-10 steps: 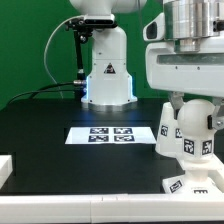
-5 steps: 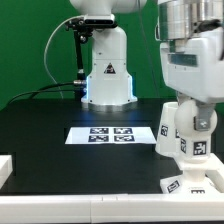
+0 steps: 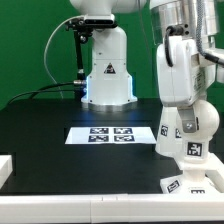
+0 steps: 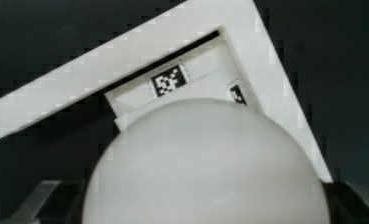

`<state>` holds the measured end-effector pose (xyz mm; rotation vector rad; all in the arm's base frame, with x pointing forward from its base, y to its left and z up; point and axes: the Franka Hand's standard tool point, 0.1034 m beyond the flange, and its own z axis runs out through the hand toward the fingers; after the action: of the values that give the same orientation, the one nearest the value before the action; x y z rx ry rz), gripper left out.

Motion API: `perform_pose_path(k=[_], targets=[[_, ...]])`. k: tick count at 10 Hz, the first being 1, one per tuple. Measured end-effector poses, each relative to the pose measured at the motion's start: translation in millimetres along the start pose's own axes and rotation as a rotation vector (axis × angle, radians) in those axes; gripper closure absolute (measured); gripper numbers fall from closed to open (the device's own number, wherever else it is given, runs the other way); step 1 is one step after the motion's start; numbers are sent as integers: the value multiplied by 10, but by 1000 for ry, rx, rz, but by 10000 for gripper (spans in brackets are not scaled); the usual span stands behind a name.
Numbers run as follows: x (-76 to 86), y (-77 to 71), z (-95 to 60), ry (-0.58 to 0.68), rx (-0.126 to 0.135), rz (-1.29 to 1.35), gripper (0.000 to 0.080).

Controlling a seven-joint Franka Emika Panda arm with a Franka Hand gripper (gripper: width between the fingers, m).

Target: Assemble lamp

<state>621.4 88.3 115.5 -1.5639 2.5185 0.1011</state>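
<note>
My gripper [image 3: 193, 112] is shut on the white rounded bulb [image 3: 197, 130] and holds it upright at the exterior view's right. In the wrist view the bulb [image 4: 199, 165] fills the space between the dark fingers [image 4: 17, 203] of my gripper [image 4: 184, 208]. The squarish white base block [image 4: 128, 75] with its square tags lies beyond the bulb. In the exterior view the base block [image 3: 188, 184] lies low at the front right, just under the bulb. The tapered shade [image 3: 165, 132] stands on the table right beside the bulb, on the exterior view's left of it.
The marker board [image 3: 110, 134] lies flat in the middle of the black table. The big white robot pedestal [image 3: 106, 70] stands behind it. A white ledge [image 3: 6, 164] sits at the front left corner.
The arm's wrist has turned above the bulb. The bulb has stayed at the same height. The shade has not moved.
</note>
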Motion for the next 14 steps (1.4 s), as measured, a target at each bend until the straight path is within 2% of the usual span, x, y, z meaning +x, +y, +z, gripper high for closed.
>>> perform_pose_path(k=[1,2,4,5,10,12,14], targets=[[2,1,4,1,0,-29,149],[5,1,4,3,-1,-85,149],[-51,-7,-32,1,-14,-414,103],[-85,28,-34,8,-29,-543,103],[-68,29,-25,14,-35,-882,101],[-48,8,-9,52,-65,-1320,101],[-12,11,49,51,-81,-1548,101]])
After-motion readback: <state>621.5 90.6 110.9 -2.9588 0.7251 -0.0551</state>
